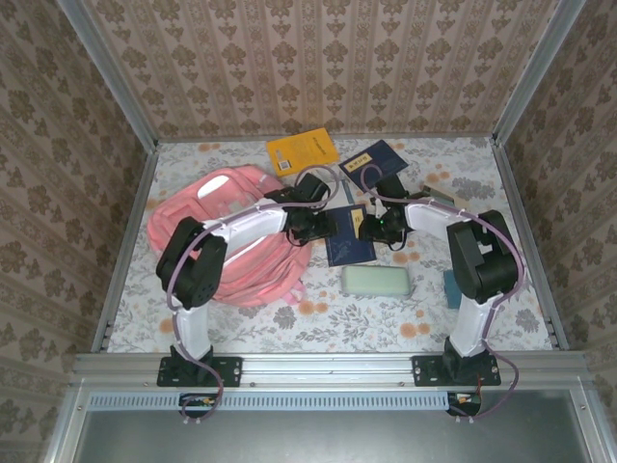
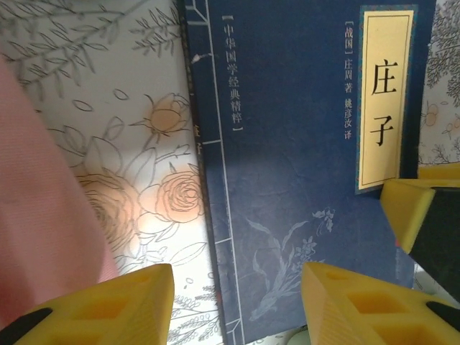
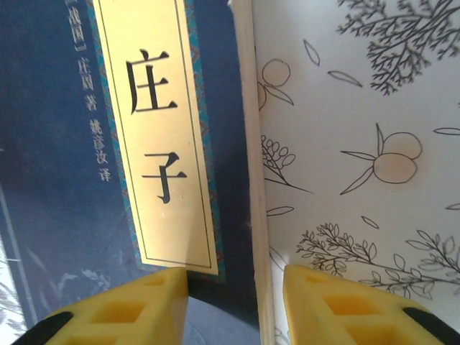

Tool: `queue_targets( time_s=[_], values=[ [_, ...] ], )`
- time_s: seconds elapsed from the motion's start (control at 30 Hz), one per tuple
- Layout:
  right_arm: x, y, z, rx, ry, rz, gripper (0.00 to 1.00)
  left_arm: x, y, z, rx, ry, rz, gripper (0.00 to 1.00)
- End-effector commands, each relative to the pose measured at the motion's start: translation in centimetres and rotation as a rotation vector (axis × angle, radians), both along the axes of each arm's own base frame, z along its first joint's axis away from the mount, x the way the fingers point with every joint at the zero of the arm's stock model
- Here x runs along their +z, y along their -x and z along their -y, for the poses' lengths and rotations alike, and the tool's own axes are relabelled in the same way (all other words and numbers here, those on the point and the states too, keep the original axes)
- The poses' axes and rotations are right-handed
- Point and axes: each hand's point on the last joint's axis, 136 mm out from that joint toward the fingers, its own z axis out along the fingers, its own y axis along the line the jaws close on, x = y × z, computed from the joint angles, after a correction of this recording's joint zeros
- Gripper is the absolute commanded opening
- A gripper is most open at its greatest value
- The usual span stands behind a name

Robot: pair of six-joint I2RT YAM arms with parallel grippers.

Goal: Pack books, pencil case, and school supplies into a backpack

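Note:
A dark navy book with a gold label [image 1: 349, 241] lies flat on the flowered table between both grippers. My left gripper [image 1: 314, 224] hangs over its left side, and in the left wrist view the book [image 2: 302, 144] has its spine edge between the left gripper's [image 2: 237, 287] open fingers. My right gripper [image 1: 371, 228] is at the book's right side; its jaws [image 3: 236, 284] stand apart astride the page edge of the book [image 3: 57, 144]. The pink backpack [image 1: 236, 236] lies left. The yellow-orange book [image 1: 302, 151] and another navy book [image 1: 376, 159] lie at the back. The mint pencil case [image 1: 378, 281] lies in front.
A small teal piece [image 1: 451, 287] sits beside the right arm's base. A grey item [image 1: 436, 193] lies behind the right arm. Pink backpack fabric [image 2: 36, 215] borders the left wrist view. Patterned walls close in the table on three sides.

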Motion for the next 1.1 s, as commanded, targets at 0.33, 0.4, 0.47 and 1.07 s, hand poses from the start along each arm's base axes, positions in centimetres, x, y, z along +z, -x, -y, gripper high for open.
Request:
queue_targets(
  time_s=[0.33,0.4,0.47,1.07],
  values=[
    [-2.3,1.9,-1.1,-0.017,-0.051,-0.07,0.22,-3.9,1.3,1.2,0.045,-0.01,-0.144,0.49],
    [-2.5,2.0,-1.2,-0.023,-0.059,-0.076,0.22,-3.9,1.2,2.4,0.033,0.063,-0.139,0.49],
    [-2.8,2.2,-1.6,-0.022,-0.072,-0.09,0.21,-3.6,0.8,3.6,0.032,0.158,-0.133,0.48],
    [2.4,0.9,-0.9,-0.074,-0.148,0.054,0.56,4.3,-1.1,5.4,-0.025,0.487,0.082,0.0]
  ],
)
